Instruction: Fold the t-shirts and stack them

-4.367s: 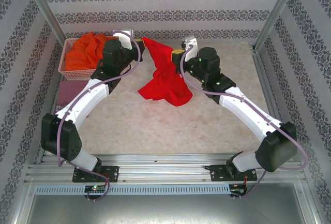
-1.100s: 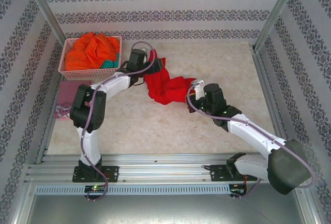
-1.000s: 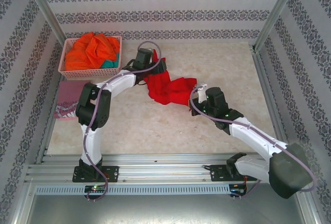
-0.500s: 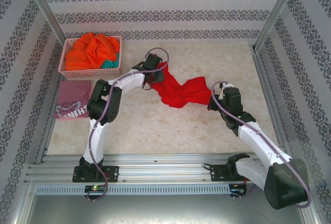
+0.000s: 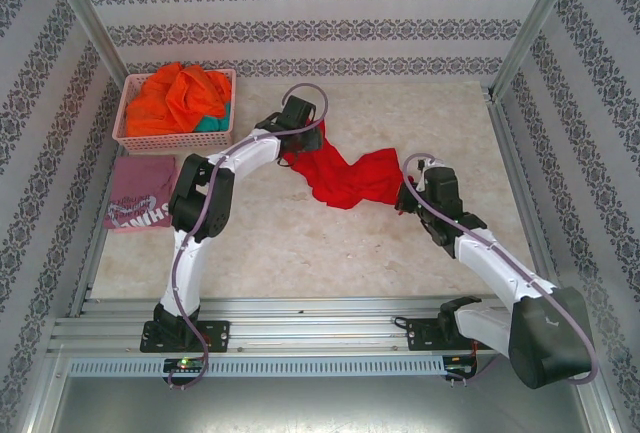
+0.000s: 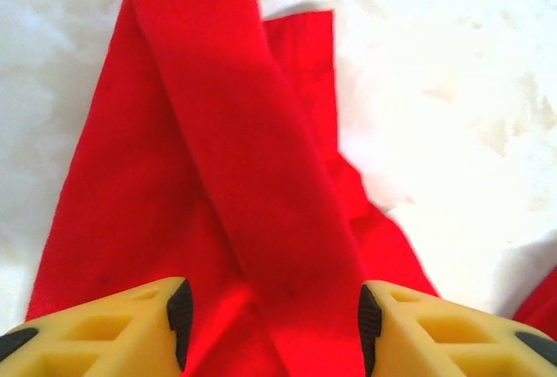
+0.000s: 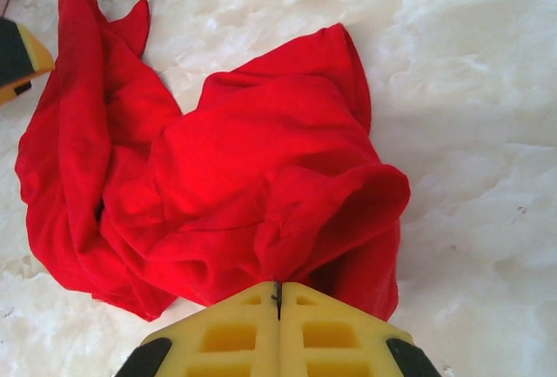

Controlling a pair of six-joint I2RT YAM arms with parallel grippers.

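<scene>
1x red t-shirt (image 5: 345, 178) crumpled mid-table, strung between both arms. The right gripper (image 7: 277, 294) is clamped on its near edge. The left gripper (image 6: 271, 325) has its jaws apart, straddling a cloth band. 1x maroon t-shirt (image 5: 138, 193) lies flat at the table's left edge. 1x pink basket (image 5: 122, 133) sits behind it, holding orange cloth (image 5: 172, 93) and teal cloth (image 5: 208, 123); can't count those.

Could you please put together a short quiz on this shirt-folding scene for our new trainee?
1. Which two colours show in the bundled cloth inside the basket?
2. True or false: the right arm's fingers are shut on an edge of the red shirt.
3. Where does the maroon shirt lie?
A. Inside the basket
B. On the table, on the side of the basket nearer the arm bases
C. Under the red shirt

Key: 1. orange and teal; 2. true; 3. B
</scene>
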